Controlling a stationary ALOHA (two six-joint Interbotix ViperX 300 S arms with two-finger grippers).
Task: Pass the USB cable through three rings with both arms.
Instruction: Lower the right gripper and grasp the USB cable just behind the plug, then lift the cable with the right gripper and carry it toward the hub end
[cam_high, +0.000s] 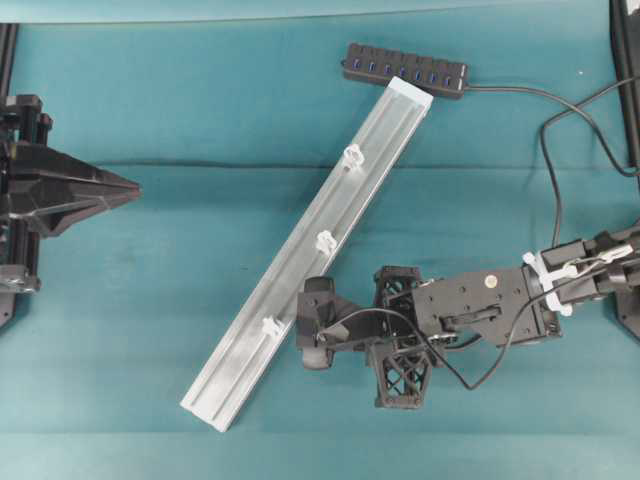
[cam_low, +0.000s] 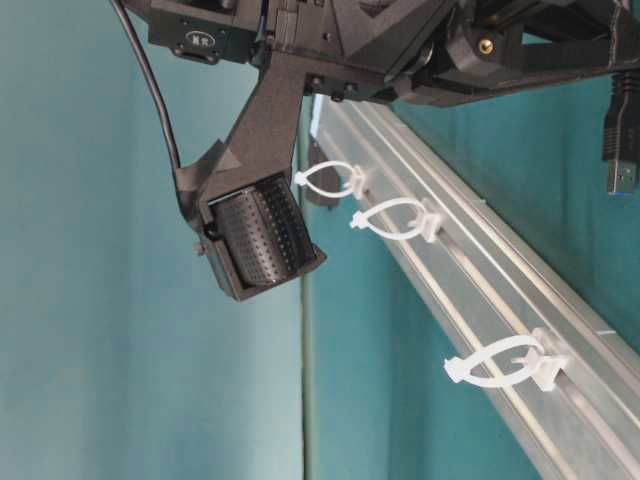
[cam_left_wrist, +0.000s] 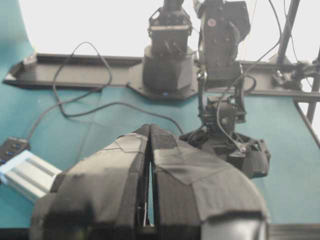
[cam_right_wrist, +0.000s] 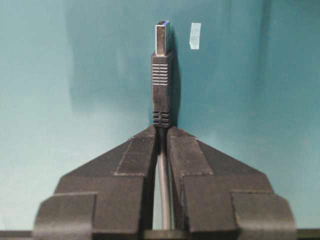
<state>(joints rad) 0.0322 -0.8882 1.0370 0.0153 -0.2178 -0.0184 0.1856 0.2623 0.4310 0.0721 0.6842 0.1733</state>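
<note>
Two fingers of the right end effector (cam_right_wrist: 162, 137) clamp the USB cable (cam_right_wrist: 161, 85) just behind its stiff plug; the cord looks light and limp. The left end effector (cam_left_wrist: 150, 150) sits closed, empty.

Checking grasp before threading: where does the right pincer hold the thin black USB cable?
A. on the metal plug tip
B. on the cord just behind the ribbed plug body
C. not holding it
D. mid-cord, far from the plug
B: in the right wrist view the right pincer closes on the thin black USB cable just below the ribbed plug body, which sticks out ahead.
</note>
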